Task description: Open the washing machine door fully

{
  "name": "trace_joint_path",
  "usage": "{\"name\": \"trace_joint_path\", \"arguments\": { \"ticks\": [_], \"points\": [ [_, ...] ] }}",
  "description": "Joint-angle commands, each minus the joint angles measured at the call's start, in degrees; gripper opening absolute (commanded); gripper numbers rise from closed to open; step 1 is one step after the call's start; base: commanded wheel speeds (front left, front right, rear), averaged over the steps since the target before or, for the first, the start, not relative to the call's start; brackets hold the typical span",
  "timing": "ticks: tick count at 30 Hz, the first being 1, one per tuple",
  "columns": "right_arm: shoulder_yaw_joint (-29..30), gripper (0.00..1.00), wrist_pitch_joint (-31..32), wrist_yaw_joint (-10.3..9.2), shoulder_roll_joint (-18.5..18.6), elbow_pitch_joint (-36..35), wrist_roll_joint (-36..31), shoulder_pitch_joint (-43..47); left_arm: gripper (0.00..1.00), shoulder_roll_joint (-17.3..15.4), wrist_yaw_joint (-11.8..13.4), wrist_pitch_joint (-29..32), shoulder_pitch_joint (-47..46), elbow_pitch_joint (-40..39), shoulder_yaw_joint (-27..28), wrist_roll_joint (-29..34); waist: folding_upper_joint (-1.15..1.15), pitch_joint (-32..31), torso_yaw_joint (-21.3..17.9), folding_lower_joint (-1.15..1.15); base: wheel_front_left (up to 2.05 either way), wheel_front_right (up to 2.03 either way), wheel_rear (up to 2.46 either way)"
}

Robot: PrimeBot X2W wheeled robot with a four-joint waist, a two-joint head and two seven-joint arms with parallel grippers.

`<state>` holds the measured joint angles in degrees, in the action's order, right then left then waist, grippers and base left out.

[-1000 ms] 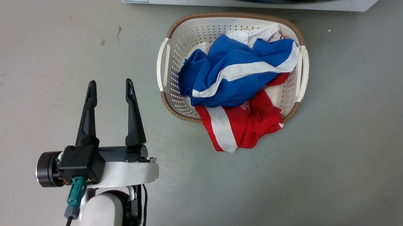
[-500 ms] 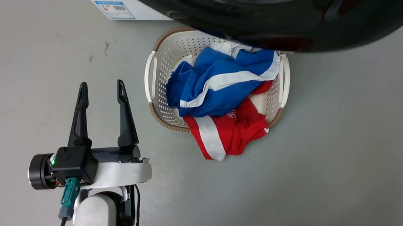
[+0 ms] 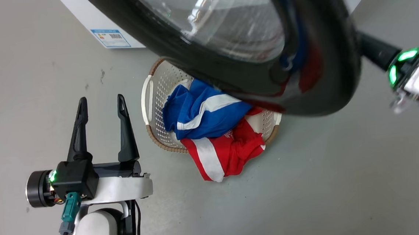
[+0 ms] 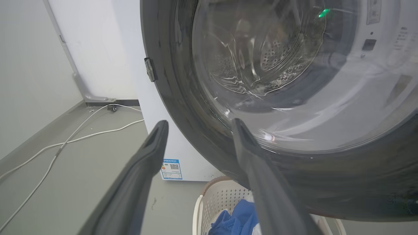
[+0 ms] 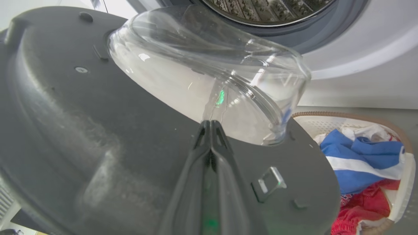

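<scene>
Our left end effector (image 3: 101,100) hangs above the floor (image 3: 310,184) with its fingers spread apart, beside the laundry basket (image 3: 148,99). Our right end effector (image 5: 210,124), fingers pressed together, has its tips at the inner face of the washing machine door (image 3: 314,88), which stands open over the basket.

Door (image 3: 234,45) over basket (image 3: 148,96) w/ clothes (image 3: 201,110) — left gripper (image 3: 101,99) to its left
</scene>
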<state>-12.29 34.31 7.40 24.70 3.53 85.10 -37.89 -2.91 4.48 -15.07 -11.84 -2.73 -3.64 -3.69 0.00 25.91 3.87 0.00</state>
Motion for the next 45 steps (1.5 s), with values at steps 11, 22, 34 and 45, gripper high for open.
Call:
{"name": "trace_joint_path", "arguments": {
  "ticks": [11, 22, 34, 45],
  "points": [
    [-6.31, 0.0, -2.21, 0.16, -2.5, -9.45, -0.07, 12.57, 1.0, 0.01, -0.18, -0.16, 2.84, 0.53, 0.31, 0.74, 0.0, -4.9, -0.85, 0.0, 0.0, 0.0, 0.0],
    [-13.59, 0.0, -4.76, 0.16, -5.35, -13.3, 0.45, 22.29, 1.0, 0.01, -0.09, -0.16, 5.08, 0.9, 0.45, 0.61, 0.0, -8.46, -0.47, 0.0, 0.0, 0.0, 0.0],
    [-20.41, 0.0, -6.62, 0.16, -7.85, -13.01, 0.66, 25.91, 1.0, 0.0, 0.31, -0.16, 6.1, 1.23, -0.23, 0.27, 0.0, -10.18, 0.49, 0.0, 0.0, 0.0, 0.0],
    [-19.83, 0.08, -12.17, 0.16, -7.38, -11.55, 0.09, 27.26, 1.0, 0.01, 0.38, -0.16, 8.03, 1.73, 0.24, 0.3, 0.0, -13.36, 0.22, 0.0, 0.0, 0.0, 0.0]
  ]
}}
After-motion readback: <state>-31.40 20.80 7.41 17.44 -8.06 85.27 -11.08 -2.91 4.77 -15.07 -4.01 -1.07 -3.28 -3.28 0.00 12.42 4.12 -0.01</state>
